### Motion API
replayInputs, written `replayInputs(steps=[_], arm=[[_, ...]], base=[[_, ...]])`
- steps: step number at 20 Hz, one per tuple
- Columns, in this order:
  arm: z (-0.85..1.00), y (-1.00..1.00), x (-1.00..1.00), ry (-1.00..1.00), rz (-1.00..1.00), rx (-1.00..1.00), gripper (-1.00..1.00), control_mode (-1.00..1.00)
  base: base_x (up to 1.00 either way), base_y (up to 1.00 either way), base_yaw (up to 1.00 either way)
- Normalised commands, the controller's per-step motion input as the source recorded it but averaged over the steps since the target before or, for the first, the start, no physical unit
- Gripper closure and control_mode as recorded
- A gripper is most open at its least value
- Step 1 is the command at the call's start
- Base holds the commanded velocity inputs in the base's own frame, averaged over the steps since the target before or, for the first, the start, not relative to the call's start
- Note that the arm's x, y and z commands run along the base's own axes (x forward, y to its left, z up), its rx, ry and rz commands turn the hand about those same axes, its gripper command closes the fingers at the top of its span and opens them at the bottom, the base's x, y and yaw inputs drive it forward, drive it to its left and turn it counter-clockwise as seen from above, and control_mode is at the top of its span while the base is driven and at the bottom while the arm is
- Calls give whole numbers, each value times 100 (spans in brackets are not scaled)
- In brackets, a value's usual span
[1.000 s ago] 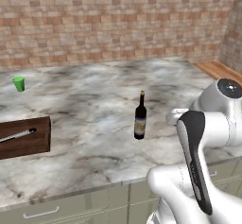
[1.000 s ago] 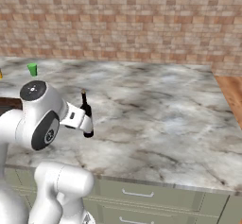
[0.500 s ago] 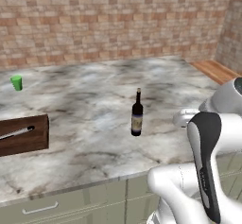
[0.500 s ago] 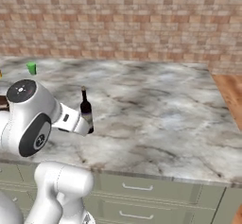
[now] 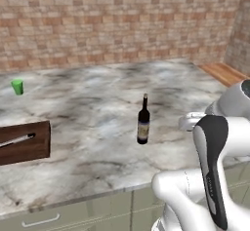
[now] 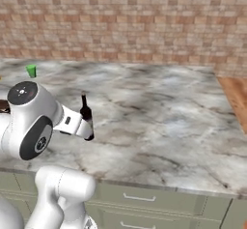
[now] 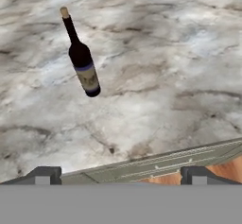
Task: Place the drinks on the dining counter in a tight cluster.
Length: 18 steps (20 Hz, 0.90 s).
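Gripper spread wide, nothing between the tips, poised off the near edge of the dining counter and looking in over it

Just beneath the tips: the counter's front lip and the sage-green drawer fronts below

Ahead and a little to the left of the hand: the wine bottle, upright on the marble, dark glass with a pale label, well apart from the tips and with bare marble all round it

Farther off to the left, past the bottle: a dark wooden board with a slim metal utensil lying on it, near the front edge

Farther again, toward the back left: a small green cup, no part of the job

At the very back: the brick wall

Judged step: wine bottle standing on the dining counter as the anchor of the cluster, hand free, so likely between one delivery and the next fetch; water bottle and red bottle yet to be brought

Next move, as a guess: draw clear without brushing the tall, easily tipped bottle, collect another drink, then set it down just beside the wine bottle, close enough to cluster yet gently enough not to knock it
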Motion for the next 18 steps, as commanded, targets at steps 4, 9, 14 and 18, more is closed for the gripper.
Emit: replayInputs(steps=[4, 9, 14, 18], arm=[[0, 0, 0, 0, 0, 0, -100, 100], [0, 0, 0, 0, 0, 0, -100, 100], [0, 0, 0, 0, 0, 0, -100, 100], [0, 0, 0, 0, 0, 0, -100, 100]], base=[[0, -33, -84], [-35, 0, -75], [-85, 9, -26], [-100, 0, -25]])
